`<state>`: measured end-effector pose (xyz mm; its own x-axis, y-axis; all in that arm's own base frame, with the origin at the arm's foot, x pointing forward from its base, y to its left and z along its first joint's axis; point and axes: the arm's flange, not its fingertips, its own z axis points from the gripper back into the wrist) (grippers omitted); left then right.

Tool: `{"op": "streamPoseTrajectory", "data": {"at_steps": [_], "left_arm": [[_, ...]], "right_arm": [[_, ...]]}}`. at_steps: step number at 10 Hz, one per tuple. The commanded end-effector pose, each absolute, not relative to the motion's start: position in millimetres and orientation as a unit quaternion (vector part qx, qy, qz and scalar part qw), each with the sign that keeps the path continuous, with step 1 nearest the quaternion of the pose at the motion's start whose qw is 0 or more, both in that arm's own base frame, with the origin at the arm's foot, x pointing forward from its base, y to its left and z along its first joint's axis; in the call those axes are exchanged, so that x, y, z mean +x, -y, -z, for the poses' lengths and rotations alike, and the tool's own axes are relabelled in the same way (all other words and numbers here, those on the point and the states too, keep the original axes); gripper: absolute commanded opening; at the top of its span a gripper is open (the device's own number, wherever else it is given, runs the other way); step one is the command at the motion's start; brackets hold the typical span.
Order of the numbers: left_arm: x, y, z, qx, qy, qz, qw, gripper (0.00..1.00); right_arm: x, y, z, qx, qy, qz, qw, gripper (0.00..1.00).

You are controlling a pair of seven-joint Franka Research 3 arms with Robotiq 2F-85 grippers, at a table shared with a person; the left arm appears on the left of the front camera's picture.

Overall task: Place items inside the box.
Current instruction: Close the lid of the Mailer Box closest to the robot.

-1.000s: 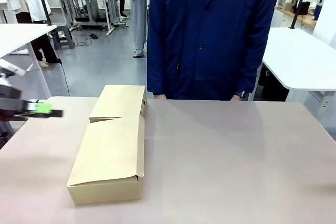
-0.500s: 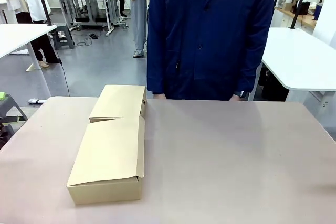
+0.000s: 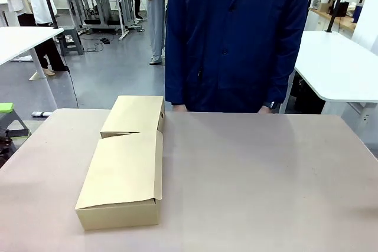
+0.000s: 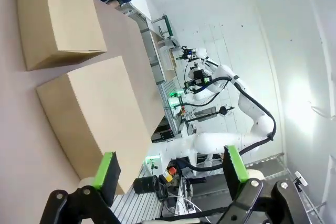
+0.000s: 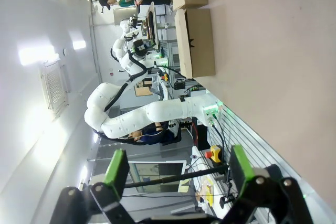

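Observation:
The cardboard box (image 3: 121,180) lies shut on the left half of the table, with a second cardboard part (image 3: 134,114) just behind it, toward the person. Both pieces also appear in the left wrist view, the box (image 4: 97,121) nearer, and far off in the right wrist view, the box (image 5: 198,43). No other items are in view on the table. My left gripper (image 4: 170,170) is open with nothing between its fingers, off the table's left side; one green pad (image 3: 6,108) peeks in at the front view's left edge. My right gripper (image 5: 178,169) is open and holds nothing.
A person in a dark blue coat (image 3: 236,39) stands at the far edge, hands resting at the table's rim. The tan tabletop (image 3: 260,175) stretches bare to the right of the box. White tables stand off both sides.
My left gripper has drawn back to the left, from over the table's left edge to almost out of the front view. The box and the person have not moved.

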<state>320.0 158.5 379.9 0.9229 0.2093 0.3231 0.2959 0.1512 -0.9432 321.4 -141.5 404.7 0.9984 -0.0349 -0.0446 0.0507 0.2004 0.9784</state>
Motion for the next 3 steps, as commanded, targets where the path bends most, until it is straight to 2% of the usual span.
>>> {"op": "streamPoseTrajectory", "data": {"at_steps": [1,3], "left_arm": [[314.6,-158.6,-377.2,-0.649,0.199,0.038,0.733,1.0],[314.6,-158.6,-377.2,-0.649,0.199,0.038,0.733,1.0]], "right_arm": [[319.0,141.6,-407.9,0.63,-0.011,0.031,0.776,1.0],[319.0,141.6,-407.9,0.63,-0.011,0.031,0.776,1.0]]}}
